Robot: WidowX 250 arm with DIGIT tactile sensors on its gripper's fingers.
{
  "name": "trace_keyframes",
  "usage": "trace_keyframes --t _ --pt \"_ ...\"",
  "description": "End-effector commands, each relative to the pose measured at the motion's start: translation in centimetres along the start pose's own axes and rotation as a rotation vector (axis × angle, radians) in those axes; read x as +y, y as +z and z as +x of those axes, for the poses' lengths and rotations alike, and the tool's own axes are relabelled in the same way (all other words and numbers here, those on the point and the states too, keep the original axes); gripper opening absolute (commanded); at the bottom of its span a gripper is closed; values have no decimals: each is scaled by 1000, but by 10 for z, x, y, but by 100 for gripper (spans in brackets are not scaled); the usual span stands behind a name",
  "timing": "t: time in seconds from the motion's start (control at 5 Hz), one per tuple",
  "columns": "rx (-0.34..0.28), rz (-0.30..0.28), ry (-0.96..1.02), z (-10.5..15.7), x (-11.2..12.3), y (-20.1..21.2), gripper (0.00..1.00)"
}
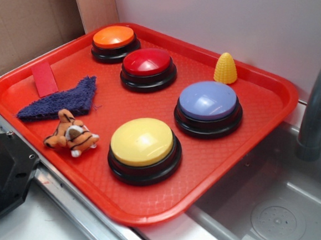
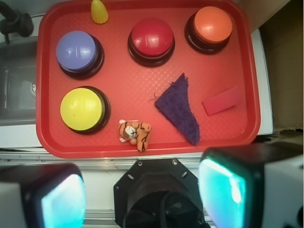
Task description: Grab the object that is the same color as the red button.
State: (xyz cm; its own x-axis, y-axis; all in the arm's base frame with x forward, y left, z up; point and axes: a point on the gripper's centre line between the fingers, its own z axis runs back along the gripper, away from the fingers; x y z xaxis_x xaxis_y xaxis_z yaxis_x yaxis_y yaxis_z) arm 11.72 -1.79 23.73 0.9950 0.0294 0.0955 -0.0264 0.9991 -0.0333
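Note:
The small flat red block (image 1: 44, 79) lies on the red tray (image 1: 212, 174) at its left edge, beside the purple cloth (image 1: 65, 99). In the wrist view the block (image 2: 221, 100) lies right of the cloth (image 2: 179, 108). The red button (image 1: 148, 68) stands at the back middle of the tray and shows in the wrist view (image 2: 152, 40) too. My gripper (image 2: 142, 194) is open and empty, high above the table in front of the tray, its fingers (image 2: 228, 187) wide apart. It is out of the exterior view.
An orange button (image 1: 115, 42), a blue button (image 1: 209, 107), a yellow button (image 1: 143, 149), a yellow cone (image 1: 225, 68) and a toy tiger (image 1: 70, 134) share the tray. A grey sink (image 1: 275, 218) with a faucet (image 1: 320, 105) lies to the right. The black robot base (image 2: 159, 190) sits below the gripper.

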Motion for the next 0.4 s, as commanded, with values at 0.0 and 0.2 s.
trace_keyframes --t 0.0,0.2 --pt "0 0 0 0 0 0 100" --pt "-39 -7 143 18 29 -18 100"
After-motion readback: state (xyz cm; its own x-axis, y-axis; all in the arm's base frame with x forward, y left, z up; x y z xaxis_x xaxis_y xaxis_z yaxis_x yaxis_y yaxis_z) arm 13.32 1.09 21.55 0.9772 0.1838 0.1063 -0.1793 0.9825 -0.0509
